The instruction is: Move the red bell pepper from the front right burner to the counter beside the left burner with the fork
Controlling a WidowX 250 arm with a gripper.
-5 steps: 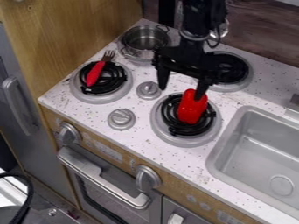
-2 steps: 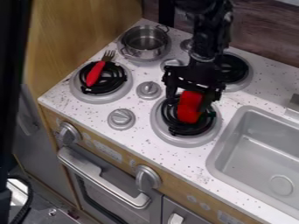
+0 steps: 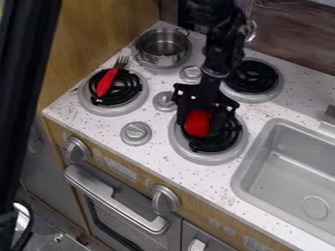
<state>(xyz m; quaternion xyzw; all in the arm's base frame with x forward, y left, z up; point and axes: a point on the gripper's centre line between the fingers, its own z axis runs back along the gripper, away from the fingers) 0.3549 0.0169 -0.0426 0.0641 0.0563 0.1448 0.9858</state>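
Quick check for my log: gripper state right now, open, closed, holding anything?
Gripper: down at the red object over a burner; whether open or closed on it cannot be told.

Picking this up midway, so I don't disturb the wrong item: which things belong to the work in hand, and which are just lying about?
In hand:
- gripper, down at the red object
- red object, over the front burner

Lying about:
- red-handled fork
- metal pot
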